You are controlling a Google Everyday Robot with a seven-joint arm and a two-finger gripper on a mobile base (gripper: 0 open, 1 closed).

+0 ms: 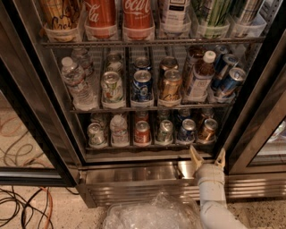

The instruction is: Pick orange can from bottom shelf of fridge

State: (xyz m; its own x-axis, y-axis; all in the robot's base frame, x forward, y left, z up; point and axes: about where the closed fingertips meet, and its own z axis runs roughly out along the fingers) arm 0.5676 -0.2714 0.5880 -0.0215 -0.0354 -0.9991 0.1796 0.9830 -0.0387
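Just below orange can (207, 130), gripper (208, 157) (spread, empty)

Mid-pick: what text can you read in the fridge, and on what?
"Coca-Cola": right red can.
Same script, only partly visible: left red can.
orange can and all other labels: too blurred to read.
gripper, open just below the orange can: no text.

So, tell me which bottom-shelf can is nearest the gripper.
The orange can, at the row's right end, directly above the gripper at the fridge base; the other cans stand further left.
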